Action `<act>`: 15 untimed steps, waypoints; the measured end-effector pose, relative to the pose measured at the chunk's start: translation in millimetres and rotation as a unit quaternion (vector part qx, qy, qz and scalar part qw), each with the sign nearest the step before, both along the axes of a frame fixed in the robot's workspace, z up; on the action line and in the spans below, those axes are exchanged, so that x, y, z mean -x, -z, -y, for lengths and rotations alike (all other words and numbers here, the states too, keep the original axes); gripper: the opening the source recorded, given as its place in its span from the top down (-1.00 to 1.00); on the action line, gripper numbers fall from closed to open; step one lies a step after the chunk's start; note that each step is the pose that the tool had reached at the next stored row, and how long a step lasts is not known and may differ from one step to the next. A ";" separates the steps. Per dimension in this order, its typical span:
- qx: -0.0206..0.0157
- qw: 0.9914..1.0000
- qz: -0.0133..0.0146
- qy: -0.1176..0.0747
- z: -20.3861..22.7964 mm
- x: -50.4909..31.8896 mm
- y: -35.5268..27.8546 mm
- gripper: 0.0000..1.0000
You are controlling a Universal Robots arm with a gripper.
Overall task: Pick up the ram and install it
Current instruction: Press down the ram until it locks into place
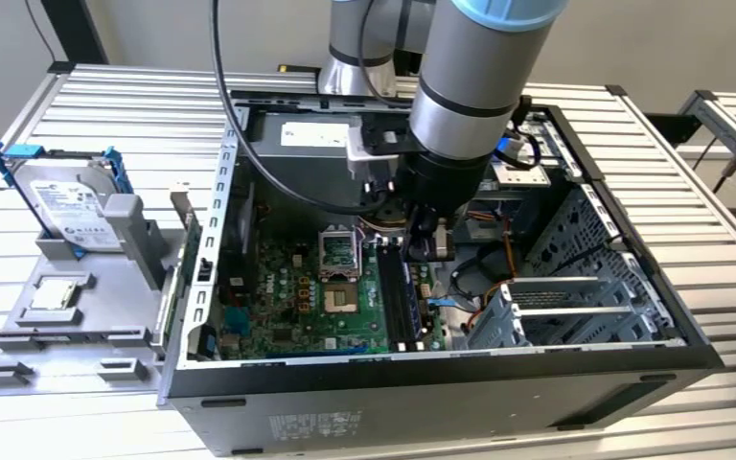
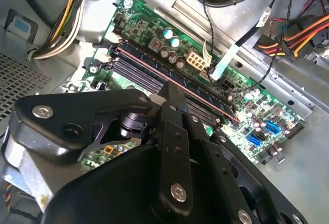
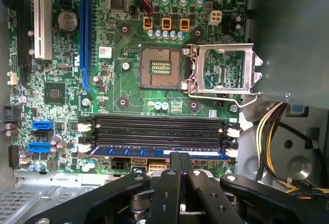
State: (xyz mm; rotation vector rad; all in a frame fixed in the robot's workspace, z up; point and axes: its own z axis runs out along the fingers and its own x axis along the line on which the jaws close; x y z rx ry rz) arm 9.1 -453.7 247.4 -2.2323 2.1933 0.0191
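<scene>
The ram is a long thin stick with a blue face. It stands on edge in the outermost of the black memory slots on the green motherboard. In the second wrist view the ram runs as a thin reddish edge along the slots. My gripper hangs over the stick's middle, its two black fingers pressed close together on the top edge. In the exterior view my gripper reaches down inside the open computer case, beside the slots.
An open processor socket with its raised metal bracket lies beyond the slots. Yellow and black cables run by the case wall. A drive cage fills the exterior view's right. A hard drive in a blue frame stands on a grey fixture outside the case.
</scene>
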 end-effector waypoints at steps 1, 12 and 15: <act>0.000 1.000 0.000 -0.001 0.0 0.1 0.0 1.00; 0.000 1.000 0.002 -0.005 0.4 0.3 1.8 1.00; 0.000 1.000 0.002 -0.004 0.4 -0.5 4.6 1.00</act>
